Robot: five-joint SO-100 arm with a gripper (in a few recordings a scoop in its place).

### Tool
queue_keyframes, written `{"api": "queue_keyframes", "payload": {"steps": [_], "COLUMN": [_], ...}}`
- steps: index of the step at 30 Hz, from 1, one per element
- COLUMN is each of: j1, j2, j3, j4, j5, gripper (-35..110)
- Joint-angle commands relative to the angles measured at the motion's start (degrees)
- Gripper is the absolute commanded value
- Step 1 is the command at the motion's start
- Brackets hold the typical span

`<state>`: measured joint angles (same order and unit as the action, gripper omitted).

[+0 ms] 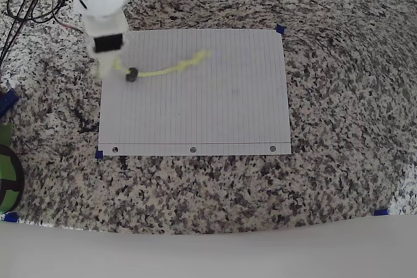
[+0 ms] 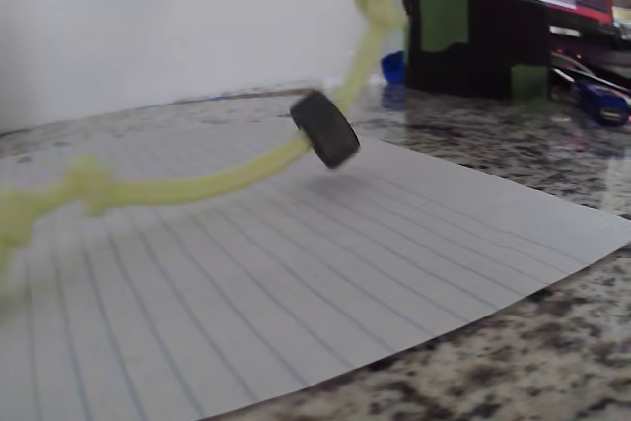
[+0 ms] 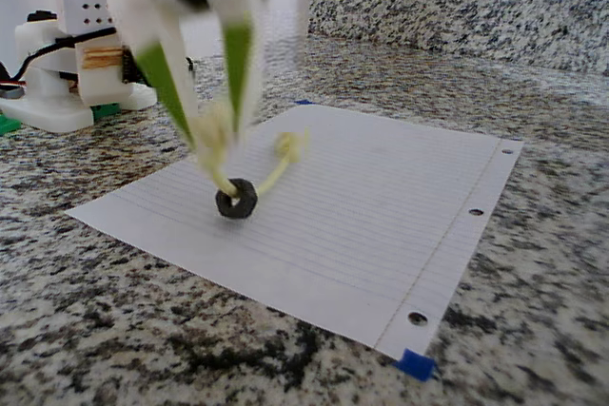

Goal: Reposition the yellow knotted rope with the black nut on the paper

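The white arm reaches down over the left edge of the paper (image 1: 195,96) in the overhead view, and its fingers (image 3: 207,135), two long prongs with green inner faces, converge in the fixed view on one end of the yellow knotted rope (image 1: 171,68), pinching it between their tips. The motion blur there makes the exact contact hard to read, but the cord hangs from that point, so the fingers look narrowed onto it.

From the held end the rope dips to the black nut (image 1: 131,75), which sits threaded on the cord close to the fingers. In the fixed view the nut (image 3: 236,202) touches the sheet or sits just above it, standing on edge with its hole showing. In the wrist view the nut (image 2: 324,128) appears slightly lifted, tilted, with the rope (image 2: 187,184) passing through it and rising on one side only.

Beyond the nut the cord runs rightwards across the upper part of the sheet in the overhead view, ending in a knotted, blurred clump near the middle of the top edge.

The paper lies flat on a speckled granite surface (image 1: 339,128), its three punched holes along the bottom edge in the overhead view, with small blue tape marks (image 1: 280,29) at its corners
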<state>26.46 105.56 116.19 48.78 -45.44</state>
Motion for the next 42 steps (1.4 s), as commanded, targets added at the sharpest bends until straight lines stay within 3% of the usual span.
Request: {"api": "queue_keyframes", "payload": {"steps": [1, 10, 21, 28, 37, 42], "j1": [2.8, 11.1, 7.8, -1.2, -16.4, -23.2], "j2": [9.6, 29.5, 45.6, 50.7, 56.8, 62.1], "j3": [0.4, 4.9, 10.1, 16.6, 25.1, 33.4], "j4": [0.4, -1.8, 0.6, -5.9, -14.5, -19.7], "j5": [-5.4, -16.3, -20.7, -0.9, 38.7, 53.6], "gripper": [0, 0, 0, 0, 0, 0]}}
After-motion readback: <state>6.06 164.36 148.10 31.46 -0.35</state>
